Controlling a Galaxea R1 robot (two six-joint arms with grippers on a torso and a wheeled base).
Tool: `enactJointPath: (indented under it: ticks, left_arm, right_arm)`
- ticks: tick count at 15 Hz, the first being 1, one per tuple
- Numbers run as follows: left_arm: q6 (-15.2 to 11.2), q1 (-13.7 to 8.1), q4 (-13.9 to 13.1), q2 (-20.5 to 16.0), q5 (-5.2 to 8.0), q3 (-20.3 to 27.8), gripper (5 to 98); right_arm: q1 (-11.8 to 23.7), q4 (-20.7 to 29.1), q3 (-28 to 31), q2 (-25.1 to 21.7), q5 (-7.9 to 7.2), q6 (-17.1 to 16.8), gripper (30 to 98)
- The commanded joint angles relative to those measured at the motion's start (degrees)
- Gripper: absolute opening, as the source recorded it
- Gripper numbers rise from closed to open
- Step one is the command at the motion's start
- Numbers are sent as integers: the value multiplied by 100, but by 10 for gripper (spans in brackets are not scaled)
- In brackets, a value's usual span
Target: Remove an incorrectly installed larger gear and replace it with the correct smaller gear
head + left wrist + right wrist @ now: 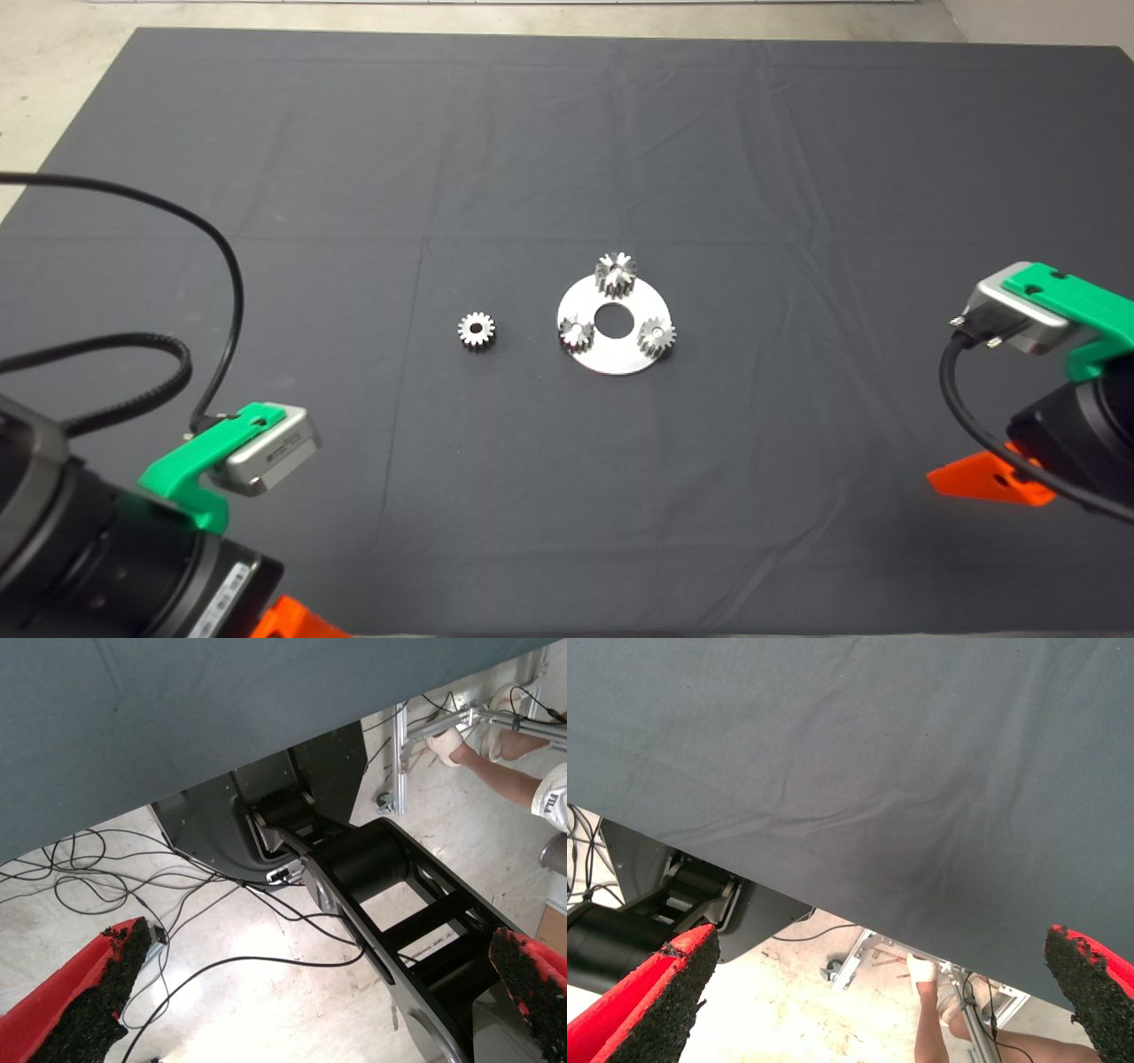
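1. While both arms are waiting at the mat's near edge, the left gripper [301,1010] is hanging at the lower left of the head view and the right gripper [877,992] at the lower right; each is holding its red fingers spread wide apart with nothing between the pads.
2. Wide bare stretches of the dark mat [567,496] are lying between the grippers and the parts in the middle, leaving free room on every side.
3. The smaller gear [477,330] is lying flat on the mat, bore pointing straight up, just to the left of the round metal plate [613,359] and apart from it.
4. It is showing a shiny silver face, short straight teeth and a round centre hole.
5. Two small gears [576,331] are sitting on the plate's near half, either side of its centre hole.
6. The larger gear [616,273] is standing upright at the plate's far rim, taller than the rest, its shiny star-like top facing up.
7. In the wrist views, floor cables and a person's leg [935,1036] are showing beyond the mat's edge.
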Motion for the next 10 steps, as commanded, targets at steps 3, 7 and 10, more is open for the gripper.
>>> enactJointPath:
  ticks: [3,7,10]
  left_arm:
    - [-16,-62,-15,-37,-17,70,983]
    - [-16,-62,-6,-26,-17,85,983]
    - [-42,-54,2,-44,9,94,983]
  right_arm:
    - [33,-637,-957,452,-182,-136,968]
    - [-831,-1387,-2297,1305,-182,-816,968]
    - [-1028,-1991,-3039,2119,-166,-994,968]
